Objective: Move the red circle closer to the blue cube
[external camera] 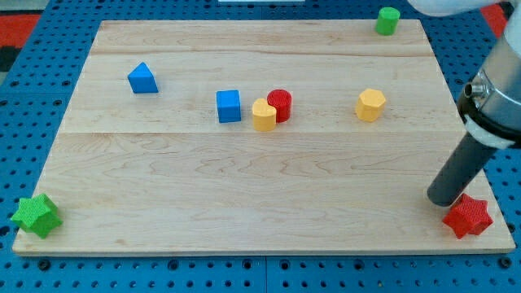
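The red circle (280, 105) stands near the board's middle, touching a yellow heart-shaped block (263, 115) on its lower left. The blue cube (229, 106) sits just left of the yellow heart, a small gap apart. My tip (442, 200) is at the board's lower right corner, far to the right of and below the red circle, right beside a red star (468, 216).
A blue triangular block (142, 78) lies at the upper left. A yellow hexagon (370, 104) is right of the red circle. A green cylinder (387, 20) stands at the top right edge. A green star (36, 215) sits at the lower left corner.
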`<state>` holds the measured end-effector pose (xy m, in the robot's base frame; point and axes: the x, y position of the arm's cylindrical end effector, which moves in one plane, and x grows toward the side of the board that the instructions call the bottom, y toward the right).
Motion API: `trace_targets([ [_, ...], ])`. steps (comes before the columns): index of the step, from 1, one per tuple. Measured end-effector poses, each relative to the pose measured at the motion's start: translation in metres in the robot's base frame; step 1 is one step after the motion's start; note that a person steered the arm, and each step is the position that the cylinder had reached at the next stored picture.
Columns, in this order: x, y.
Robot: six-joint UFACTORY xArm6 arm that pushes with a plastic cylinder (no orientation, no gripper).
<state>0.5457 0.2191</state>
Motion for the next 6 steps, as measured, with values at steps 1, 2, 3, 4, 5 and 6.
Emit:
trace_targets([
  [1,-0.031,0.000],
  [2,-0.070,-0.018],
  [3,-0.080,-0.100],
  [4,-0.095,-0.145],
  [5,-0.133,-0.140],
  [6,-0.161,-0.188],
])
